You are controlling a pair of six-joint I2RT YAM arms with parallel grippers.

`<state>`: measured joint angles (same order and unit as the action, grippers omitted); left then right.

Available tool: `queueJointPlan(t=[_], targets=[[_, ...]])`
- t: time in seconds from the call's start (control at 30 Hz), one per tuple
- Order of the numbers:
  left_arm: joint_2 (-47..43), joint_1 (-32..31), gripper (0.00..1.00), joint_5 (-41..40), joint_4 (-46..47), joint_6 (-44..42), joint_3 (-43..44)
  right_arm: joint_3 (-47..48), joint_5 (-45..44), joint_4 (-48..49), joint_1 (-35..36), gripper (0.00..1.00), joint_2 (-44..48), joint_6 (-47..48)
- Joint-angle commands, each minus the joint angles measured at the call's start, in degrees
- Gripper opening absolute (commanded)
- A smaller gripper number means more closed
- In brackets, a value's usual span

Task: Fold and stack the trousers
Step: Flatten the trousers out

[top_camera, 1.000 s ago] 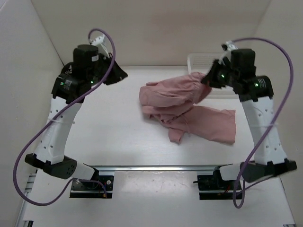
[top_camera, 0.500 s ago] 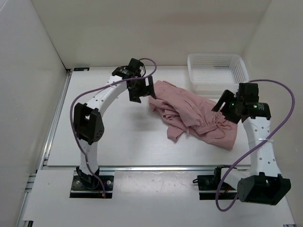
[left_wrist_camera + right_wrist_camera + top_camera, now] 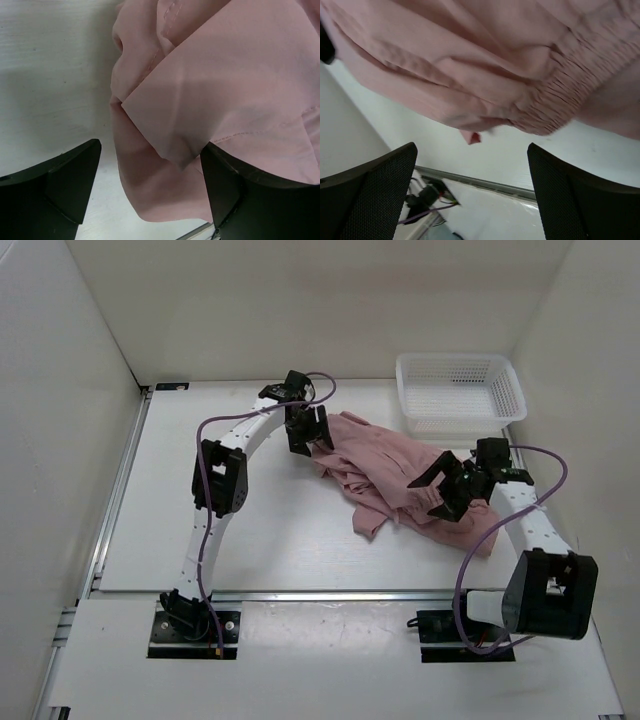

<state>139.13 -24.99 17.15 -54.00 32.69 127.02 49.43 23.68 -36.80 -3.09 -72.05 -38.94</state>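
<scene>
On the white surface (image 3: 250, 530), centre-right, dusty-pink trousers (image 3: 385, 465) lie in a crumpled heap, near the white mesh basket (image 3: 460, 395) at far right. Left pincer (image 3: 305, 432) jaws wide apart over the heap's far-left edge, gripping nothing. Right pincer (image 3: 437, 495) also spread wide over the gathered elastic part, holding nothing.

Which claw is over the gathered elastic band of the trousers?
The right claw: its wrist view shows the puckered elastic of the trousers between its open jaws. The left claw sits at their far, smooth folded edge.
</scene>
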Motion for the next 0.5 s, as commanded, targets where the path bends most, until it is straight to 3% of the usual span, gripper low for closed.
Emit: queueJointPlan(t=[0.0, 0.1, 0.13, 0.17, 0.4, 0.43, 0.47], targets=[[-3.34, -0.76, 0.73, 2.72, 1.96, -0.08, 2.44, -0.64, 8.57, 10.84, -0.16, 0.95, -3.34, -10.95], [-2.81, -0.76, 0.40, 3.24, 2.58, 1.33, 2.97, -1.27, 7.18, 13.15, -0.16, 0.95, -5.63, -14.32], [-2.81, -0.76, 0.17, 3.24, 2.58, 1.85, 2.97, -1.27, 7.17, 13.15, -0.16, 0.95, -6.51, -16.06], [-2.81, -0.76, 0.12, 3.24, 2.58, 1.85, 2.97, -1.27, 8.65, 14.89, -0.16, 0.95, -8.44, -17.13], [-5.88, -0.76, 0.10, 2.63, 2.58, 2.38, 2.89, -5.75, 7.96, 21.84, 2.73, 0.88, -10.56, -28.99], [-6.41, -0.76, 0.10, 2.63, 2.58, 2.38, 2.88, -5.75, 7.96, 22.90, 3.26, 0.83, -11.44, -30.05], [-7.63, -0.76, 0.10, 2.63, 2.58, 2.38, 2.27, -3.66, 7.96, 22.82, 4.31, 0.65, -13.53, -30.06]])
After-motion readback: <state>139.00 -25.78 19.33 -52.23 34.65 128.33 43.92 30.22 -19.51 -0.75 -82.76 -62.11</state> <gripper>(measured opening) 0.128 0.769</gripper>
